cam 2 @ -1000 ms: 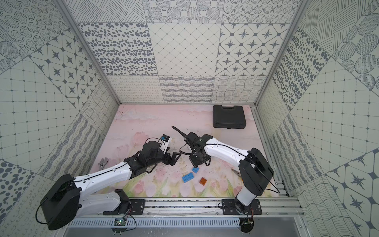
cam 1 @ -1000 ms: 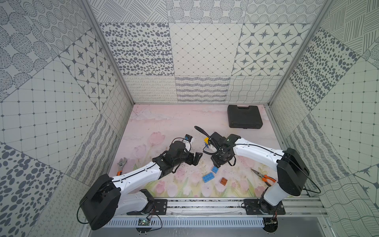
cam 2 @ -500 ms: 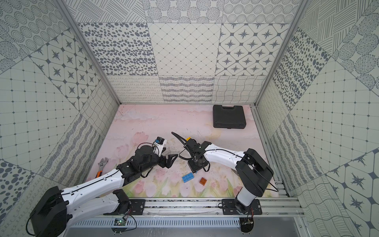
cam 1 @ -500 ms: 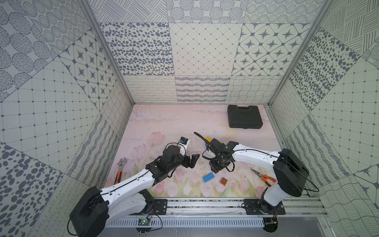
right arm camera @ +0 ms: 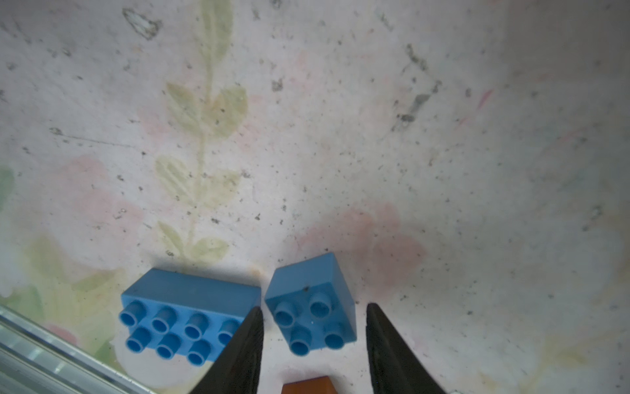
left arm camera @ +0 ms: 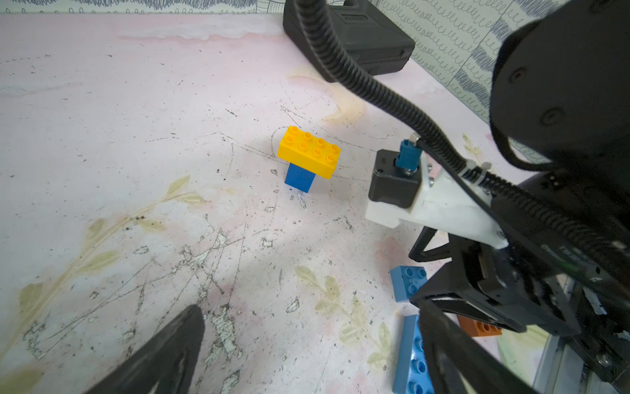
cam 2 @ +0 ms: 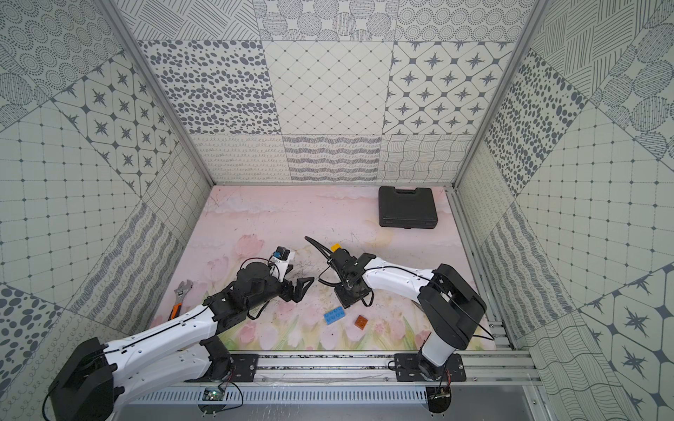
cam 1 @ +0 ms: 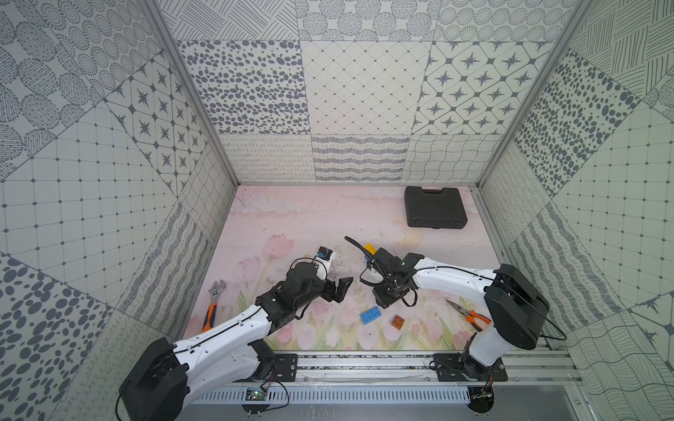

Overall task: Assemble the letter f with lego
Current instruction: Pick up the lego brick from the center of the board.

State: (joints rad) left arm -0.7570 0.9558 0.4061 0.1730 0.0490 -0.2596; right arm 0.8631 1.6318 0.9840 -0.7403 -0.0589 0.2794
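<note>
Right hand [right arm camera: 313,307] is held open astride the square blue brick [right arm camera: 308,300] on the bench [right arm camera: 341,136], nothing gripped yet. Pickup seems underway; a squeeze, then a lift toward the yellow brick [left arm camera: 308,155], is needed.

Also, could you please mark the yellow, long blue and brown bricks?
yellow brick [left arm camera: 308,151], left wrist view, studded top.
long blue brick [right arm camera: 184,317], right wrist view, studded top.
brown brick [cam 1: 398,321], in a top view, top face.

The brown brick [right arm camera: 306,384] is cut off by the right wrist view's edge; a finger [right arm camera: 240,354] of the right end effector [right arm camera: 314,307] hides one end of the long blue brick [right arm camera: 180,317].
</note>
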